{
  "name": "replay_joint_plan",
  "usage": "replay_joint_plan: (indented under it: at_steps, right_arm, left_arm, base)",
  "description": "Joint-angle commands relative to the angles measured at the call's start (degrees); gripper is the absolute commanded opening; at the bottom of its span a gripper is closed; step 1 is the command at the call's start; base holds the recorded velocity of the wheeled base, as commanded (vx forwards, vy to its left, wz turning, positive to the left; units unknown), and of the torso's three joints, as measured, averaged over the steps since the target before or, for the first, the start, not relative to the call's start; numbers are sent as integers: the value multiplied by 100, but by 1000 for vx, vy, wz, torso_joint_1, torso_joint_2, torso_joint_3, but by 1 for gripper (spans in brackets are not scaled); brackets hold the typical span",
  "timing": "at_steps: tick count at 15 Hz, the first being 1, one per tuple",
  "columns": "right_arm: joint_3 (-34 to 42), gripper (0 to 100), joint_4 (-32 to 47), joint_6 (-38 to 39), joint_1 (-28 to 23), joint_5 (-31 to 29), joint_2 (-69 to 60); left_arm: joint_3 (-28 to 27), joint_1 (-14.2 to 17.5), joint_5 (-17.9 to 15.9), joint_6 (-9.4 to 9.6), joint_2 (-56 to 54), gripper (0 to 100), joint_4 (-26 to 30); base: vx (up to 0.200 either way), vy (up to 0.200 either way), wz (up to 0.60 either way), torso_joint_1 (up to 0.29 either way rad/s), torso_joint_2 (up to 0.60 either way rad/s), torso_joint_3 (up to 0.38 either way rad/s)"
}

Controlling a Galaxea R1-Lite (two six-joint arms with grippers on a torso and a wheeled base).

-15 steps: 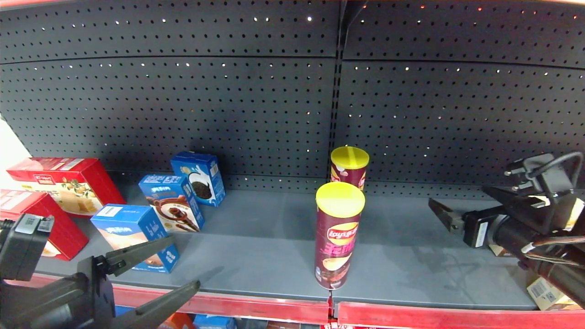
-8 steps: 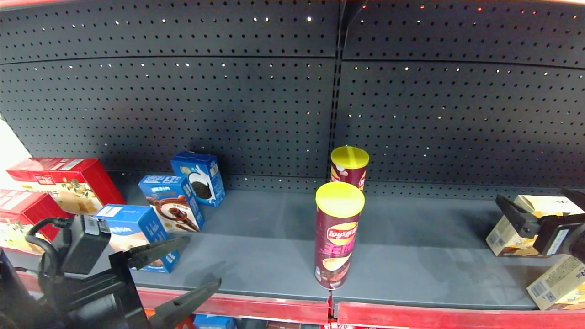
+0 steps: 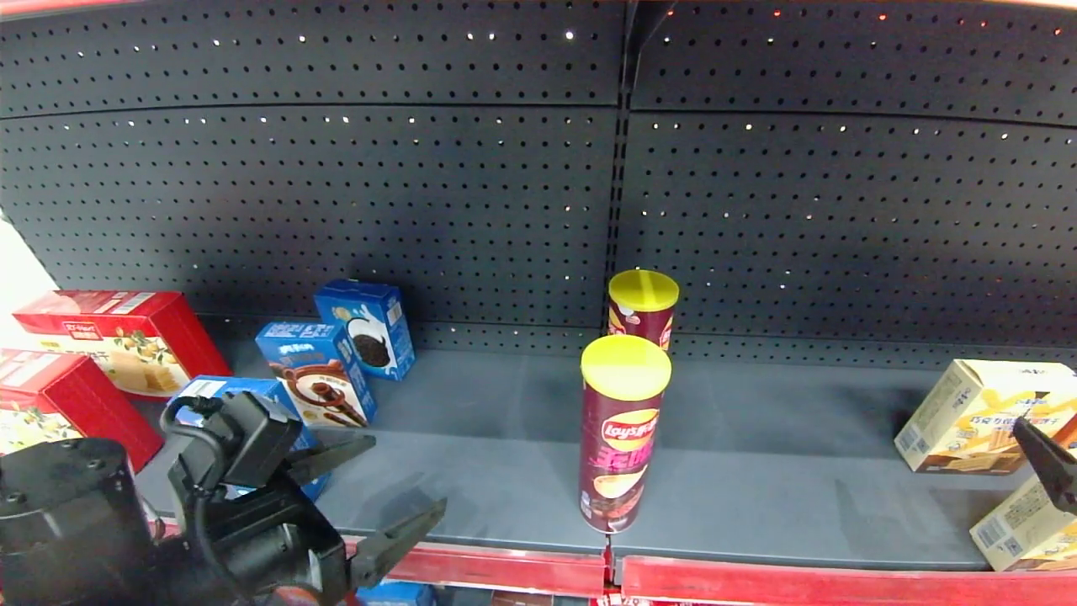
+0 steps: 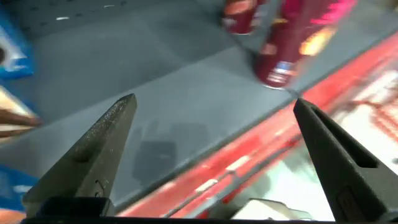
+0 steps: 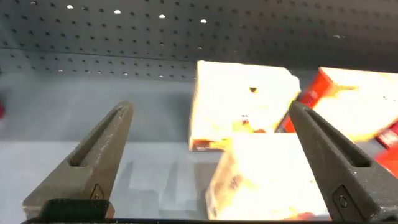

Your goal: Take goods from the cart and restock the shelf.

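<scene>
L claw (image 3: pixel 408 473) spread wide open, nothing in it, low over the red front lip of the shelf (image 3: pixel 505 471) at its left end, just beside the front blue box (image 3: pixel 236 389), which the wrist partly hides. R claw (image 5: pixel 209 109) also gaping open & empty at the far right, pointing at the rear cream box (image 3: pixel 968 412) and the near cream box (image 3: pixel 1014 526), which sits closer to the lip. Mid-shelf: two maroon chip cans w/ yellow lids, both upright. The front can (image 3: pixel 623 433) is near the lip; the rear can (image 3: pixel 644 307) is right behind it, by the pegboard back (image 3: pixel 421 194). Left side: two more blue boxes (image 3: pixel 315 370) in a slanted row going back, plus two red boxes (image 3: pixel 118 337) at the shelf's end.
</scene>
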Motion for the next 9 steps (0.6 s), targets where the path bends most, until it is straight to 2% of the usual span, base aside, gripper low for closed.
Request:
replay_joint_plan:
  at_steps: [1,3,7,9]
  right_arm:
    - [212,100,-13,-9,-185,-2,-365]
    - [256,100,-13,0,-299,-2,-462]
    - [317,100,49,-44,-378,-28,-664]
    - [309,100,435,-53,-387,-89,-875]
  left_arm:
    - [-376,-521,596,24,427,100,36]
    - [-525,-697,781,15,656,100,36]
    - [-745,-679,895,-12,928,100,-96]
    - [-859,-644,904,-38,911,100,-105]
  base:
    - [0,0,0,0,0,0]
    - [0,0,0,0,0,0]
    - [0,0,0,0,0,0]
    - [0,0,0,0,0,0]
